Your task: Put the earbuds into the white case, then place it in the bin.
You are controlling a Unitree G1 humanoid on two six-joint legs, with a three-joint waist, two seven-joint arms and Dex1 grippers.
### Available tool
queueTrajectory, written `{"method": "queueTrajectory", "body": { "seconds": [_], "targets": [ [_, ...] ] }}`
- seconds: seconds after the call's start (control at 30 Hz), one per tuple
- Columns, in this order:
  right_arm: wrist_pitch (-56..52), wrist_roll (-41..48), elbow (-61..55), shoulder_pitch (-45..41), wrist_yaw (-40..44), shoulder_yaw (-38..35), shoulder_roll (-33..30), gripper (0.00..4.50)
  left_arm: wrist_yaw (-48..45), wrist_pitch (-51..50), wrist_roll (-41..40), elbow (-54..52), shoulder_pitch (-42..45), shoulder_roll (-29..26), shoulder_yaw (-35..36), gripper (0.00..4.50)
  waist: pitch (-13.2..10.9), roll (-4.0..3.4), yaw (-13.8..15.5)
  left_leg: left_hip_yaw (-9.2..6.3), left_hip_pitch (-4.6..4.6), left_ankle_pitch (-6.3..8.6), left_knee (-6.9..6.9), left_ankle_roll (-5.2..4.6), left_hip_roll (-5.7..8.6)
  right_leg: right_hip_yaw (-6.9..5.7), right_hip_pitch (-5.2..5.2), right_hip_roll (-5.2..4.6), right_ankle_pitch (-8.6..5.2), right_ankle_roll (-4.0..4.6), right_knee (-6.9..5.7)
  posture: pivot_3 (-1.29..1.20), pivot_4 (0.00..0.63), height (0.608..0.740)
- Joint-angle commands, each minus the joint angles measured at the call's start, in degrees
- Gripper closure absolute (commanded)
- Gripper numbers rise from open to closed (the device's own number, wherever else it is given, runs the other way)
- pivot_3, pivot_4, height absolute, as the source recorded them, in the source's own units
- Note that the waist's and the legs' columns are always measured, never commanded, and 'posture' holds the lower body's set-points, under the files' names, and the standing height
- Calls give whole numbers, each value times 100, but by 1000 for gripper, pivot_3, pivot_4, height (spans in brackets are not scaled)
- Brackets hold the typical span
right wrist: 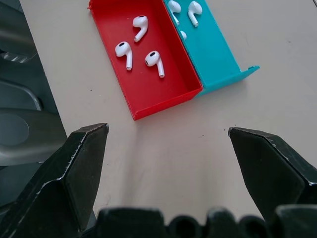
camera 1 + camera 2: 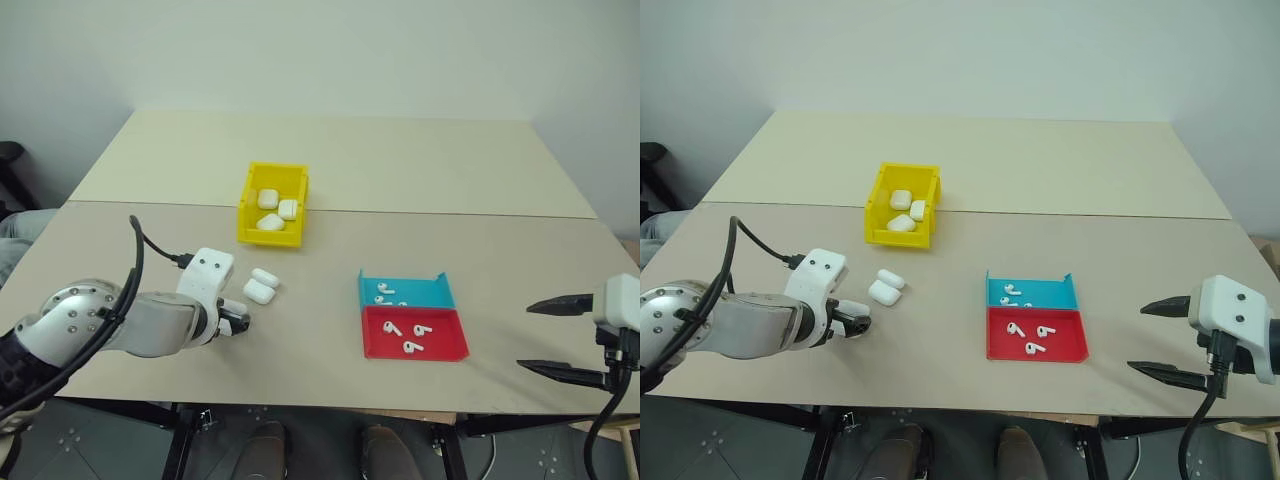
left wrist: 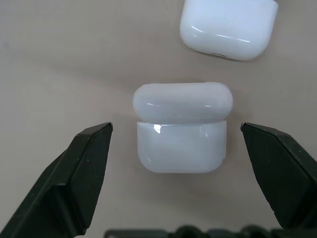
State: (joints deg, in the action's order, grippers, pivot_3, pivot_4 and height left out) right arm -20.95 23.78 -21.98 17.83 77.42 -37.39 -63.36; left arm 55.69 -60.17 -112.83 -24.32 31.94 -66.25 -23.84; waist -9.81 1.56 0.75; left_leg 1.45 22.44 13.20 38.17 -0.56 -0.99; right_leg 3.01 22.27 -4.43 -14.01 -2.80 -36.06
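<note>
The left gripper (image 3: 176, 148) hangs with jaws wide apart and holding nothing, straddling a white case (image 3: 181, 128) that lies flat on the table on the near side of the yellow bin (image 2: 272, 205) (a second case (image 3: 228, 26) sits just beyond it, towards the bin). The case lies dead ahead between the fingertips, untouched, its long axis running across the gripper's reach, lid end pointing away. The right gripper (image 2: 566, 338), also wide and empty, is well off, past the red tray (image 2: 413, 333) of earbuds (image 1: 124, 50); the left is far nearer.
</note>
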Motion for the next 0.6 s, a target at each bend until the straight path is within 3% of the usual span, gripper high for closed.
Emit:
{"method": "queueTrajectory", "body": {
  "seconds": [0.03,0.6],
  "targets": [
    [-34,2,-128,33,-46,-274,38,12,41,-14,-17,-34,80,32,47,0,0,0,0,0,0,0,0,0,0,0,0,0,0,0,0,0,150,740],
    [-39,-73,-157,151,-225,-202,106,12,125,56,-17,-153,-226,46,45,0,0,1,0,0,1,0,0,1,1,0,0,0,-1,0,1,0,150,740]
  ]
}}
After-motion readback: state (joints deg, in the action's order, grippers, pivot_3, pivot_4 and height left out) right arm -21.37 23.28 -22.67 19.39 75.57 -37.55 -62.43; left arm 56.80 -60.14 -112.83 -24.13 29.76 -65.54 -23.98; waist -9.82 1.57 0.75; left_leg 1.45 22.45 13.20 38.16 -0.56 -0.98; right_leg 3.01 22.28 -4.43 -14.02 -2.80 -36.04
